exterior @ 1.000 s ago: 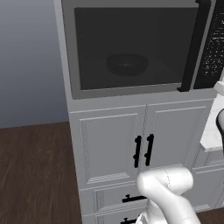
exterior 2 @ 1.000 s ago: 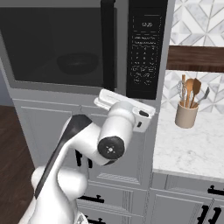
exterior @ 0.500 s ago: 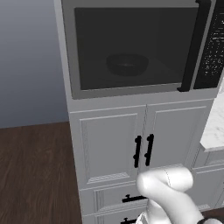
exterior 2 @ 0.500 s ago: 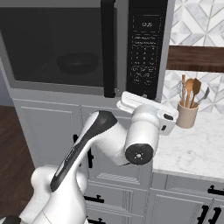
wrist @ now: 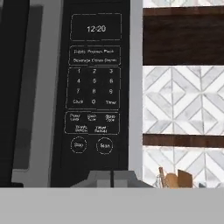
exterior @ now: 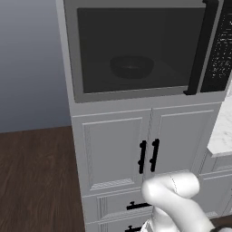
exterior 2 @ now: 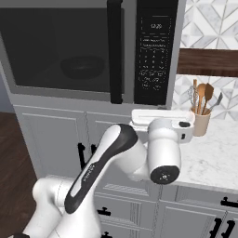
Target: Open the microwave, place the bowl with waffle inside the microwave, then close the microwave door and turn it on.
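Microwave door [exterior: 136, 50] shut, bowl with waffle [exterior: 132, 66] inside. Fingers [wrist: 112, 178] pinched together, empty, under button panel [wrist: 94, 94]. Start button [wrist: 104, 145] stiff, small; I judge light fingertip press, no grasp.

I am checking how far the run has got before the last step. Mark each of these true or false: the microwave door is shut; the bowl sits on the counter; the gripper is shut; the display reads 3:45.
1. The microwave door is shut. True.
2. The bowl sits on the counter. False: it is inside the microwave, behind the glass.
3. The gripper is shut. True, its tips meet below the button panel.
4. The display reads 3:45. False: it reads 12:20.
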